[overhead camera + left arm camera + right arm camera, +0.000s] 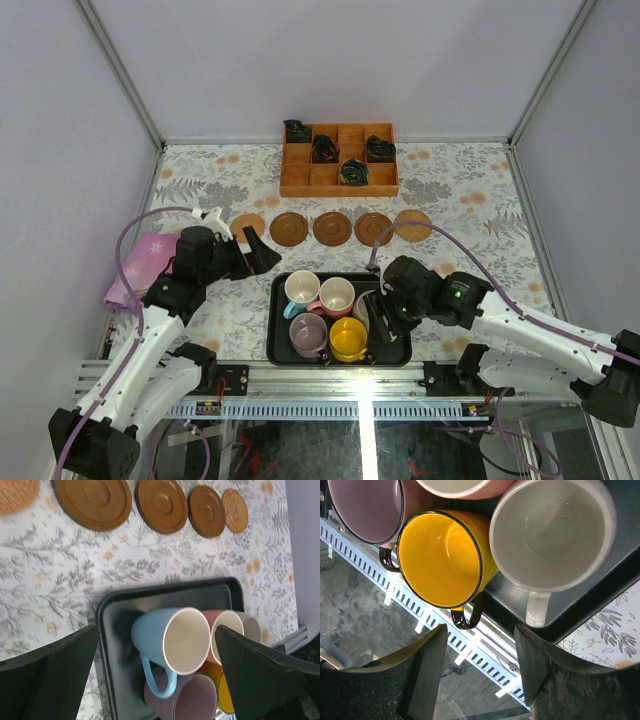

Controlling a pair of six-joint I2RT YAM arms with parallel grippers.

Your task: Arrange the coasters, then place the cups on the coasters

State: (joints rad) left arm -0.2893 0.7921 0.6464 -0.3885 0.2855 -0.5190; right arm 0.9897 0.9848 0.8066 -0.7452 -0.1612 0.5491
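coasters (331, 228) lie in a row across the mid surface, all bare; five cups (334, 296) crowd the black tray (277, 330) at the near edge. left hand (262, 250) wide apart, empty, at the tray's far left corner, facing the blue cup (170, 635). right hand (378, 318) partly apart, empty, by the cream-white cup. judgement: lift straight up, since neighbours touch. grid box (339, 158) stands beyond the row.

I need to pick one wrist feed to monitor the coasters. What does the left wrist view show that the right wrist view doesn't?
Only the left wrist: the row of coasters beyond the tray, and the light blue cup. Only the right wrist: the handles of the yellow cup and the cream-white cup, and the slotted metal rail at the table's near edge. Both: the black tray, those two cups, the pink cup and the mauve-grey cup.
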